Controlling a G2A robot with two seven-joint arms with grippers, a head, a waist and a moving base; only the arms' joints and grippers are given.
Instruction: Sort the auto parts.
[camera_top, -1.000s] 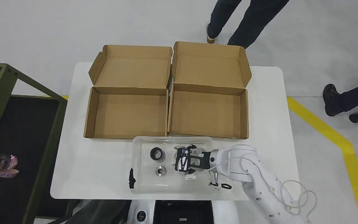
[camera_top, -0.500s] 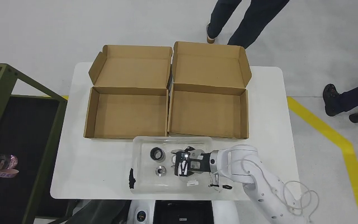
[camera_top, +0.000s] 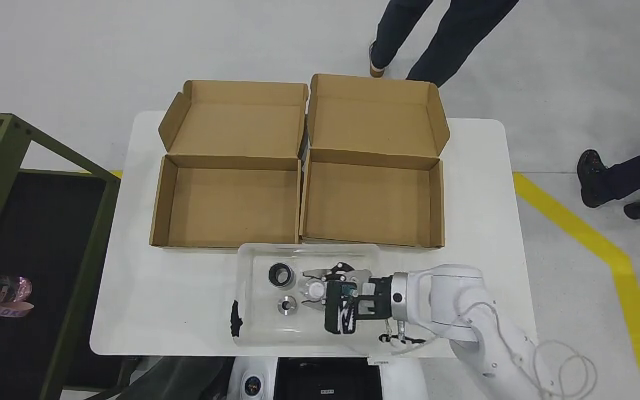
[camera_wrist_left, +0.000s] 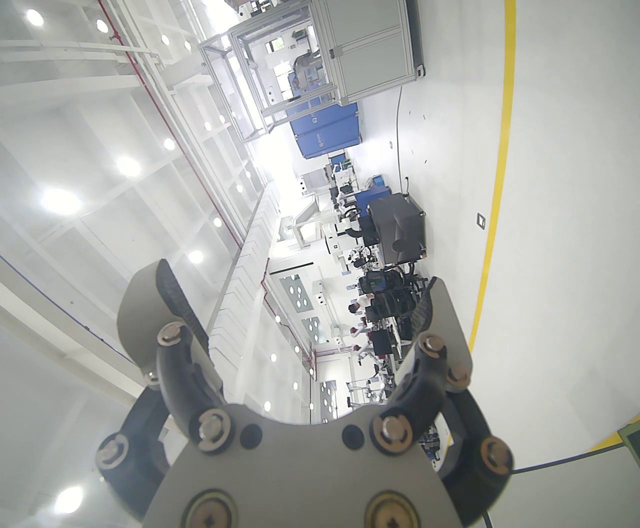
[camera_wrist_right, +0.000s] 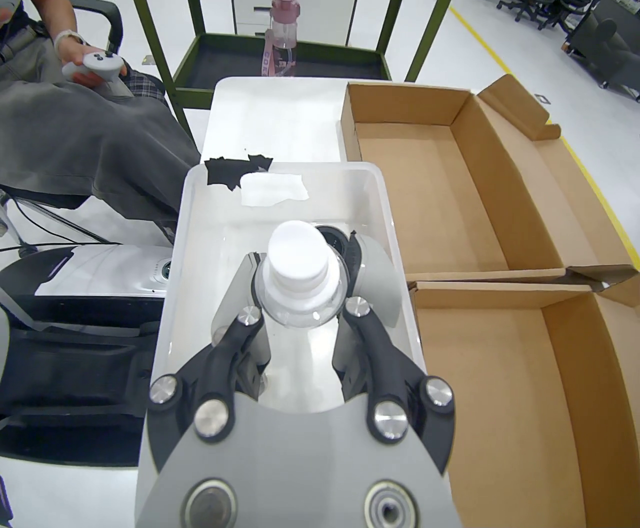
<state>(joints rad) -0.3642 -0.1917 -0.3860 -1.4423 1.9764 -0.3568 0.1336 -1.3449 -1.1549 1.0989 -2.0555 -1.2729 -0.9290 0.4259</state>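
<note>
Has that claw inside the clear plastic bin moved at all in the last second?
Yes. The right gripper, shut on a white-capped part, has shifted slightly toward the near wall of the clear bin, on the robot's side.

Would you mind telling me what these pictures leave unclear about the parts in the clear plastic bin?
- Right wrist view: the base of the white stepped cylindrical part is hidden by the right gripper closed around it.
- Same view: the black ring part is mostly hidden behind that white part.
- Top view: the small silver round part is too small to identify.
</note>
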